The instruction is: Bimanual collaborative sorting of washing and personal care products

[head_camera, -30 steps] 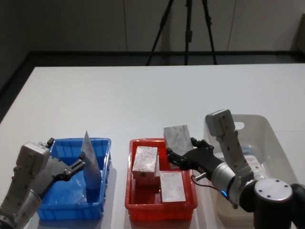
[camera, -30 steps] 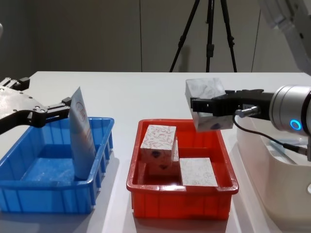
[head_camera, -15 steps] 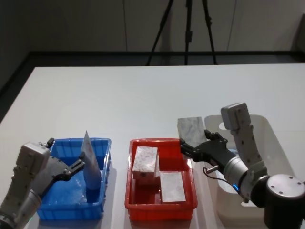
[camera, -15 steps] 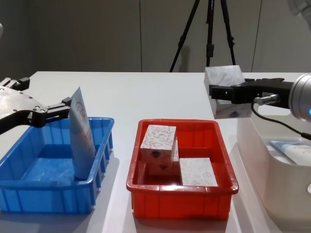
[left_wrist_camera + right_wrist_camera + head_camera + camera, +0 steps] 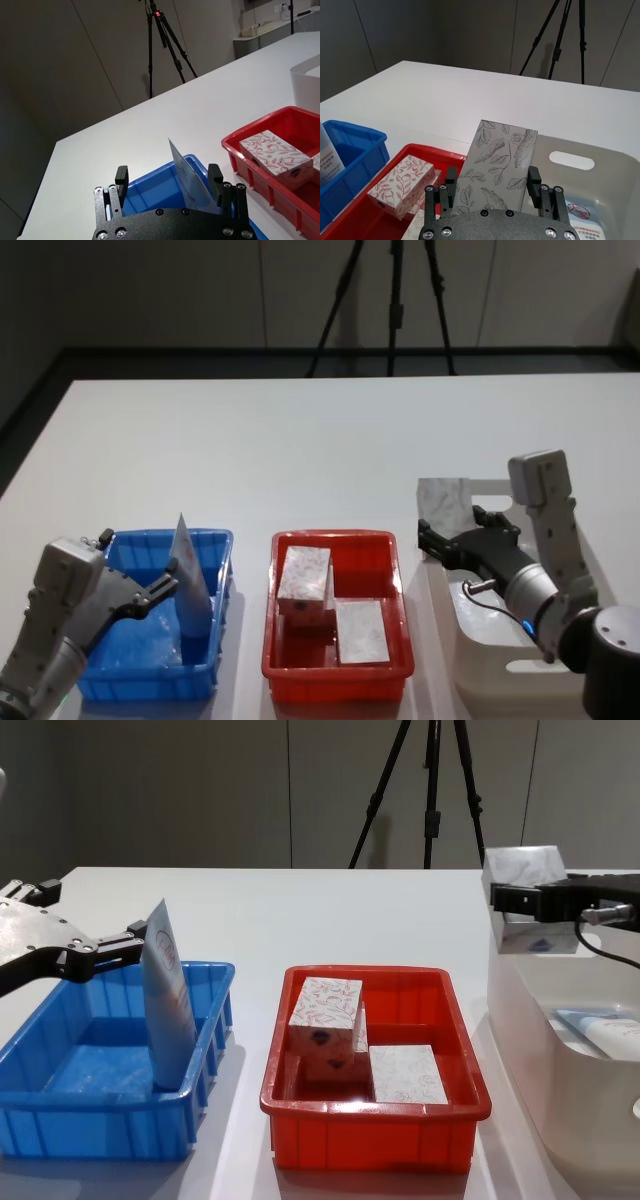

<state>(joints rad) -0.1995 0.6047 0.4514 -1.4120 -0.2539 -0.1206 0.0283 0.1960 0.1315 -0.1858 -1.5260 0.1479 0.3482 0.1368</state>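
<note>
Presently, your right gripper (image 5: 432, 537) is clamped on a leaf-printed box (image 5: 442, 503), held over the white bin (image 5: 530, 1020)'s far-left rim. Beside it, the red bin (image 5: 385, 665) holds three patterned boxes (image 5: 303, 580). Your left gripper (image 5: 128, 942) has fingers spread beside an upright pale-blue tube (image 5: 168, 1005) in the blue bin (image 5: 110, 1135).

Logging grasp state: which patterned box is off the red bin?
The grey-leaf box, clamped in the right gripper above the white bin's rim.

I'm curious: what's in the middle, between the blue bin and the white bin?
The red bin with small patterned boxes inside, seen in head and chest views.
</note>
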